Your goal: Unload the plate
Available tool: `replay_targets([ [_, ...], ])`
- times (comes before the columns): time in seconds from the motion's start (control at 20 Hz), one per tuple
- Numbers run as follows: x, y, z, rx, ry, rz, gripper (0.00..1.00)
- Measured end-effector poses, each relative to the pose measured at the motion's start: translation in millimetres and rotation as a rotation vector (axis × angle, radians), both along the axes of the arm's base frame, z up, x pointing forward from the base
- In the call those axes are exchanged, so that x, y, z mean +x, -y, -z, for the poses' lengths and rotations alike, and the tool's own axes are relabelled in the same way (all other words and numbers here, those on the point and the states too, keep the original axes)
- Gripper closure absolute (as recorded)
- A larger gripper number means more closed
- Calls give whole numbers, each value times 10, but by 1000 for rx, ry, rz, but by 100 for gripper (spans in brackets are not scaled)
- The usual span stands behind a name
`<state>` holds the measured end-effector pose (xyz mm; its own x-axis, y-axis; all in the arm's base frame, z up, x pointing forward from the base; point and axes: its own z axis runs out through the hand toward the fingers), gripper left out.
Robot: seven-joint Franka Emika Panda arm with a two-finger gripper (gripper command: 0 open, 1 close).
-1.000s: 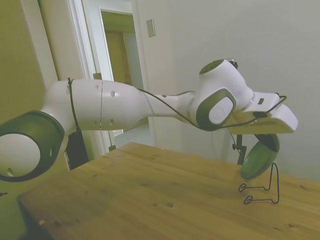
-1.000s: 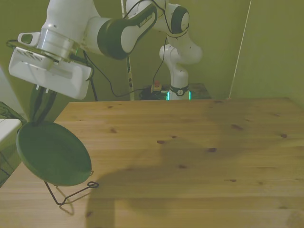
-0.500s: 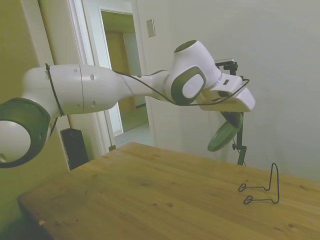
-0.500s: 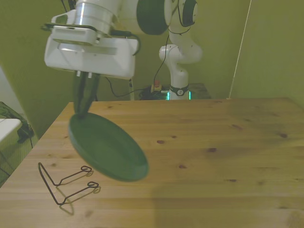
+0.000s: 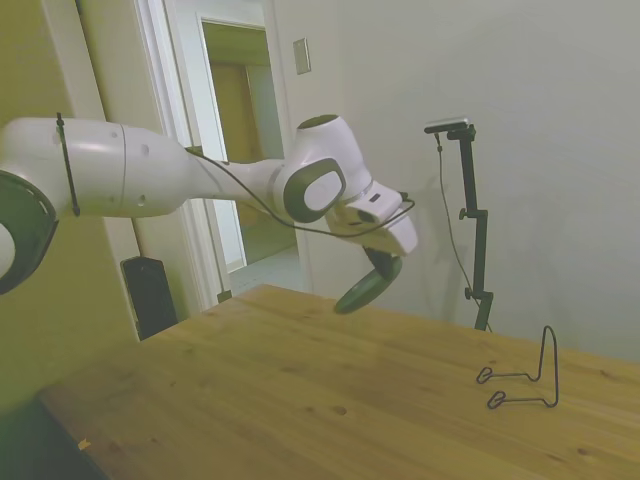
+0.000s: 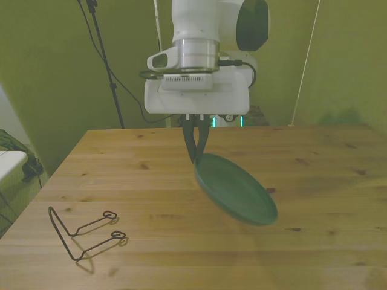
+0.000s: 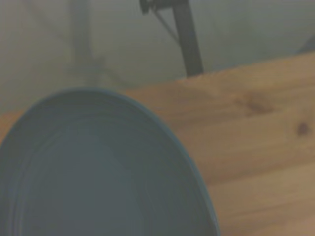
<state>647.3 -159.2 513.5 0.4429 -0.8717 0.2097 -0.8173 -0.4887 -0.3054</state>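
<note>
The white arm [image 5: 150, 180] has rounded links with dark grey joint caps, a thin black cable [image 5: 250, 205] along it, and dark slim fingers [image 6: 195, 142].

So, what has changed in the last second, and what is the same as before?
The gripper, shut on the plate, lifted it off the wire stand and carried it toward the front view's right, out over the middle of the table. The plate now hangs tilted in the air, clear of the wood. The grip on the rim did not change, and the stand stayed in its place.
</note>
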Motion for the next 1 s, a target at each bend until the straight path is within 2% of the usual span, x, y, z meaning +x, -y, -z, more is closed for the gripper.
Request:
replay_targets([
  [0.2, -212, 90, 388, 92, -46, -1, 100],
  [0.5, -474, 373, 1020, 98, -80, -29, 100],
  [0.75, -574, 500, 1204, 106, -112, -26, 100],
  [0.8, -578, 515, 1221, 107, -115, -24, 0],
  [1.0, -587, 570, 1304, 106, -130, -21, 0],
])
